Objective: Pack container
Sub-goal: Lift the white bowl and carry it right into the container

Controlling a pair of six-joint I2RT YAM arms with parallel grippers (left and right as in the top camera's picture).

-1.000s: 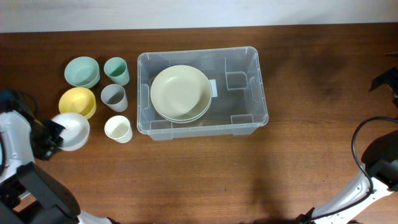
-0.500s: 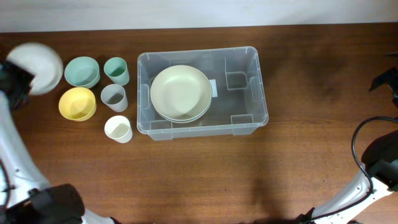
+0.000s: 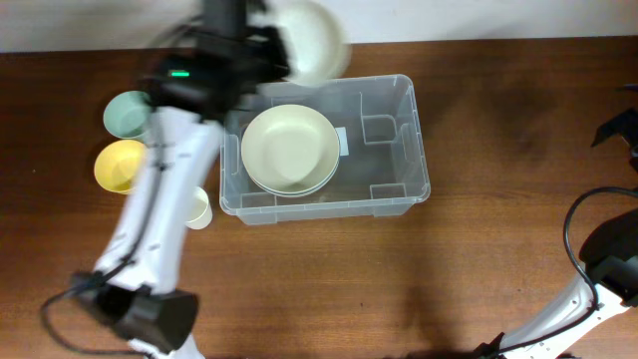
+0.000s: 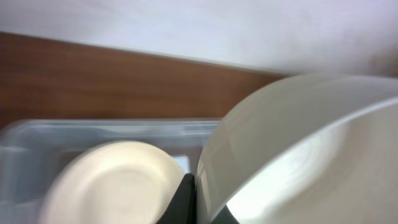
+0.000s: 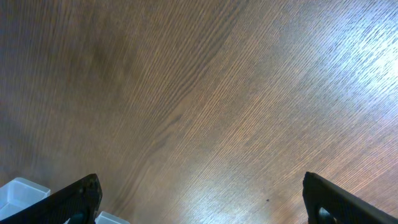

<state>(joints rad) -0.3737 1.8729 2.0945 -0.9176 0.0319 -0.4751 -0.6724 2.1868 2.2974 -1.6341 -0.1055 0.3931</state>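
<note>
Overhead: the left gripper (image 3: 271, 58), clamped on the white bowl (image 3: 311, 50) by its rim, holds it above the container (image 3: 399, 140), at the far-left corner, likely to nest it on the cream bowls (image 3: 289, 148) inside.

Left wrist: the white bowl hangs tilted over the container.

Right wrist: the right gripper (image 5: 200, 186) gapes wide and empty, parked well right of the container.

Teal bowl (image 3: 122, 112) just beside yellow bowl (image 3: 117, 165); cream cup (image 3: 202, 210) near; wooden table (image 3: 478, 249).

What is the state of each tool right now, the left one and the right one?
Left tool: closed on the rim of a white bowl.
Right tool: open, holding nothing.
</note>
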